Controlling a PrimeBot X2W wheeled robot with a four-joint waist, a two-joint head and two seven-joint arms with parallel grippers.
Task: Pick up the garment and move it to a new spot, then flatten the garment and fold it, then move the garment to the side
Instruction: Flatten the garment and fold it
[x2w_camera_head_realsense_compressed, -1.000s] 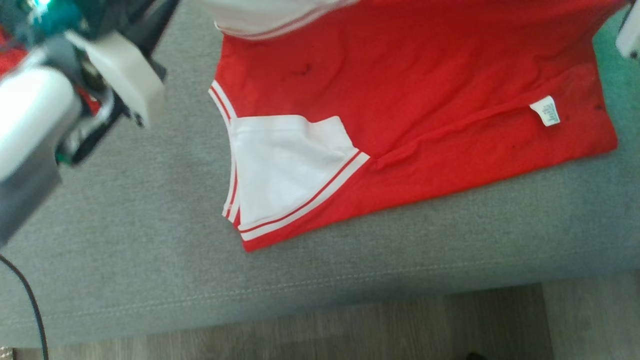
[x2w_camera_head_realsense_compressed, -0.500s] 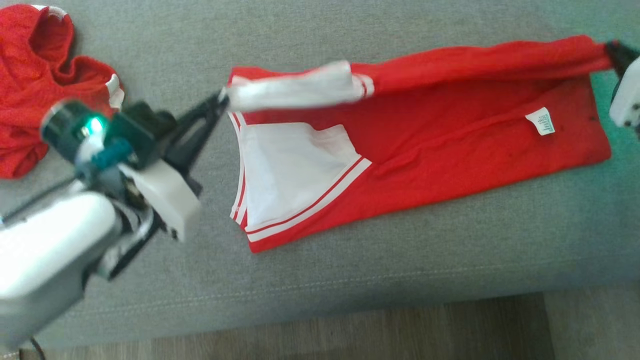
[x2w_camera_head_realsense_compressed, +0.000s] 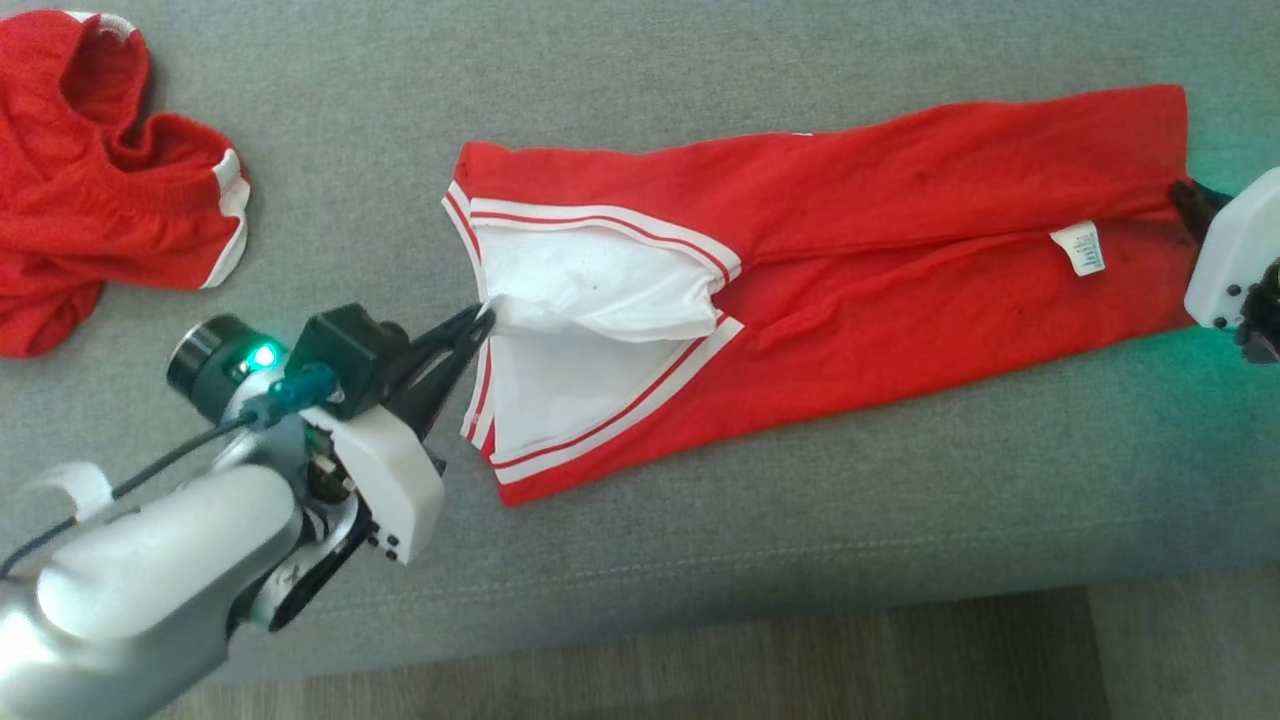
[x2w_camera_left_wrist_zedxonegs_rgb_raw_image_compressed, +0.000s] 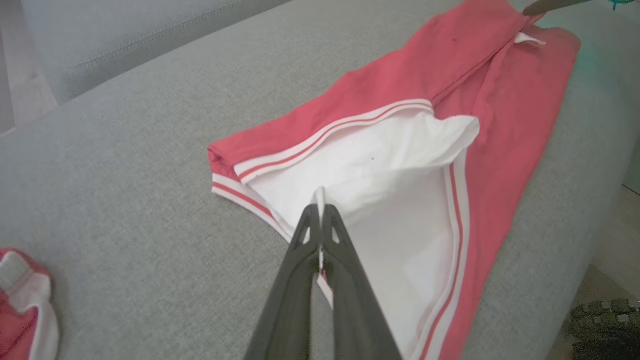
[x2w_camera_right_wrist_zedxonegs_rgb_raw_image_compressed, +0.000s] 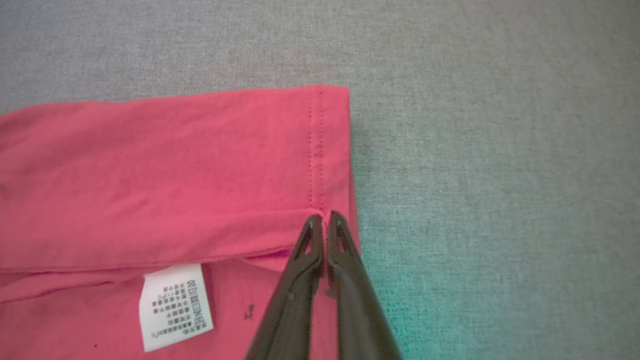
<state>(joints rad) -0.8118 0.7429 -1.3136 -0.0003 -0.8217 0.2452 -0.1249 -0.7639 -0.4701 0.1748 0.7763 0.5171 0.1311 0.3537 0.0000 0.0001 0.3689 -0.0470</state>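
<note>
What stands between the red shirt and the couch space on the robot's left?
A crumpled red garment lies at the far left, apart from the shirt, with grey cushion between them.

Our left gripper (x2w_camera_left_wrist_zedxonegs_rgb_raw_image_compressed: 320, 209) pinches the white panel's edge on the red garment (x2w_camera_left_wrist_zedxonegs_rgb_raw_image_compressed: 400, 75), spread across the grey sofa (x2w_camera_left_wrist_zedxonegs_rgb_raw_image_compressed: 125, 150).

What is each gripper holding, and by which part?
The red garment, at both ends: the left gripper pinches its white sleeve edge; the right gripper pinches the folded hem corner near the care label.
</note>
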